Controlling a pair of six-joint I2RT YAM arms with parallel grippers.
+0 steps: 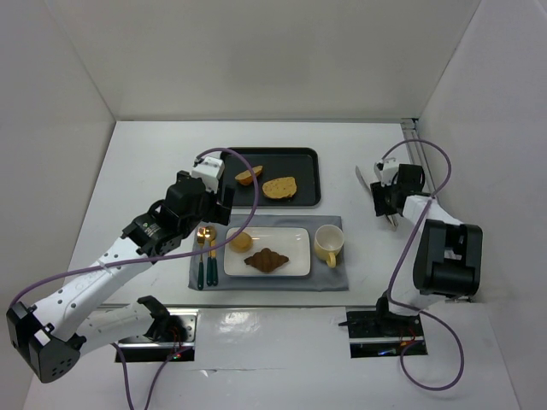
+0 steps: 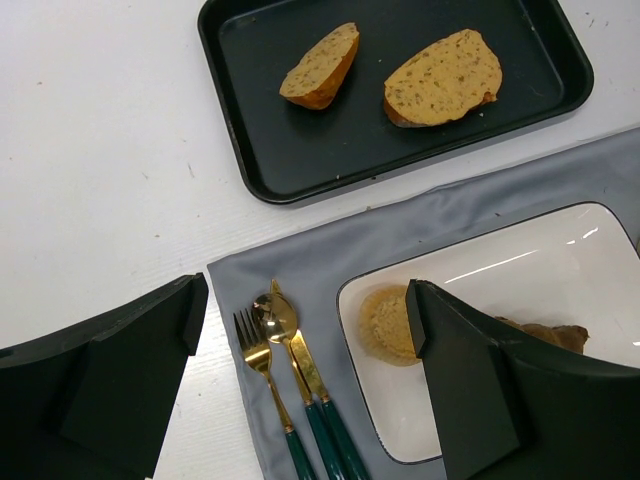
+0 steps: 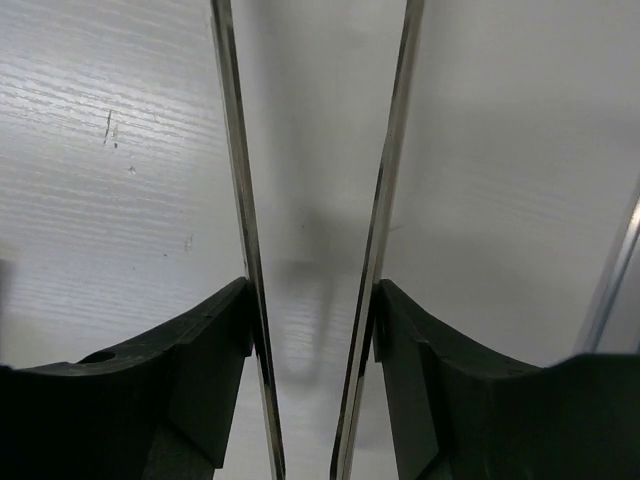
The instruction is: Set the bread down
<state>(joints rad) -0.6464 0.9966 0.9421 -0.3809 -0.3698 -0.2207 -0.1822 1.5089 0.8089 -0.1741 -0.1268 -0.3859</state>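
Two bread slices, a smaller one (image 1: 249,177) (image 2: 322,67) and a larger one (image 1: 279,187) (image 2: 444,78), lie on the black tray (image 1: 306,158) (image 2: 260,150). A round bun (image 1: 241,242) (image 2: 385,325) and a dark croissant (image 1: 267,260) lie on the white plate (image 1: 295,239) (image 2: 520,270). My left gripper (image 1: 218,209) (image 2: 305,320) is open and empty, hovering over the plate's left end and the cutlery. My right gripper (image 1: 382,198) (image 3: 312,300) is at the far right, half open around metal tongs (image 1: 361,179) (image 3: 232,150), above bare table.
A grey placemat (image 1: 333,278) (image 2: 420,225) holds the plate, a yellow cup (image 1: 327,244), and a gold fork, spoon and knife with green handles (image 1: 205,256) (image 2: 285,350). White walls enclose the table. A metal rail (image 1: 419,149) runs along the right wall.
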